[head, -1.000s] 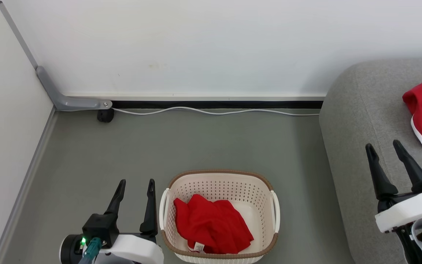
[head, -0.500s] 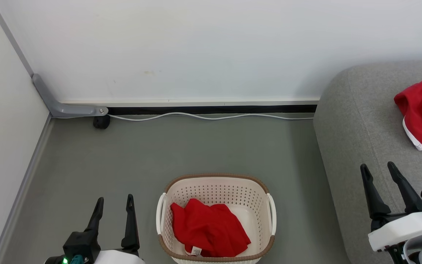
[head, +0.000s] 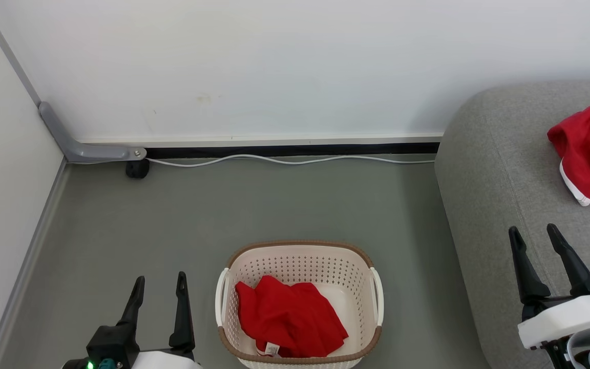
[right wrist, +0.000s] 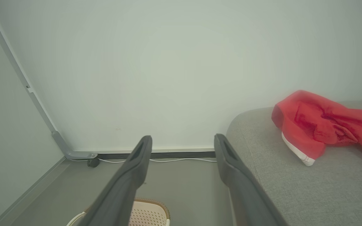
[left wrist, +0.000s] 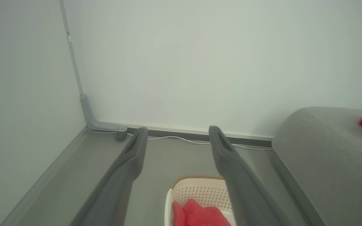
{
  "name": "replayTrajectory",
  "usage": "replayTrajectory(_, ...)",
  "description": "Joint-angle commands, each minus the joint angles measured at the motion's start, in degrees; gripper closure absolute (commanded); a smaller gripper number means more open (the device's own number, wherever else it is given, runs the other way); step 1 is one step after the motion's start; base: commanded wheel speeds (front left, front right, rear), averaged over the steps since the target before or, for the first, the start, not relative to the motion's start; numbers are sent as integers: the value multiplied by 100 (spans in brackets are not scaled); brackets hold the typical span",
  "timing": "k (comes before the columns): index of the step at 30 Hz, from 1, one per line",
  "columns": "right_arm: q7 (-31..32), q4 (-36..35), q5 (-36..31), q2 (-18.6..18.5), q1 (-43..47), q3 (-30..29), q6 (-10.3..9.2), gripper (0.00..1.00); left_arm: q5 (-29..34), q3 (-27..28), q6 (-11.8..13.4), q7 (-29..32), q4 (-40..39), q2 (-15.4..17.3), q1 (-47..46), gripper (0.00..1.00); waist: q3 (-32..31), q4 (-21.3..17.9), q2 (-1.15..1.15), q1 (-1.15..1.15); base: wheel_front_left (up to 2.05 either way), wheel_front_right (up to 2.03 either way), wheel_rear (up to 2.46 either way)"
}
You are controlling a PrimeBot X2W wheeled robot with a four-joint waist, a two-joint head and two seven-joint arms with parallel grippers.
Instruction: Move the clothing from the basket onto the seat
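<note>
left gripper (head: 161,277) is released, fingers spread apart with nothing between them, hovering over the grey floor (head: 172,215). basket (head: 297,244) sits on the floor just beside it on its right, close to the right finger but not touching. one red garment (head: 290,318) lies crumpled inside the basket, right of and below the left fingertips in the head view, with a small white tag (head: 273,348) at its near edge (print too small to read). in the left wrist view the basket and that garment sit low under the fingers, toward the right finger

right gripper (head: 532,229) is also released, fingers apart and empty, over the near part of the sofa (head: 494,169) in the head view. second red garment (head: 589,148) lies on the sofa ahead of the right fingertips and off to their right, well apart from them, white trim showing on its near edge. in the right wrist view it's up and right of the right finger, bunched on the grey fabric, and the basket rim peeks in low beside the left finger

basket lies between the two grippers, much nearer the left one. white cable (head: 285,160) runs along the wall base far ahead of both grippers, and a grey bracket (head: 85,148) sits in the corner ahead-left of the left gripper
</note>
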Motion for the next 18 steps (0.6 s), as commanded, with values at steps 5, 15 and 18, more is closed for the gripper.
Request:
replayTrajectory(5, -35, -171, 11, -100, -58, 69, 17, 0, 8, 78, 97, -29, -190, 19, -113, 0, 32, -7, 0, 0, 0, 0, 0)
replayTrajectory(15, -35, -457, 183, -275, -251, 9, 17, 0, -170, -350, 340, -29, -158, 19, -184, 0, 504, -84, 0, 0, 0, 0, 0)
replayTrajectory(18, -35, -615, 300, -394, -337, -1, 17, 0, -260, -625, 507, -29, -143, 19, -272, 0, 795, -121, 0, 0, 0, 0, 0)
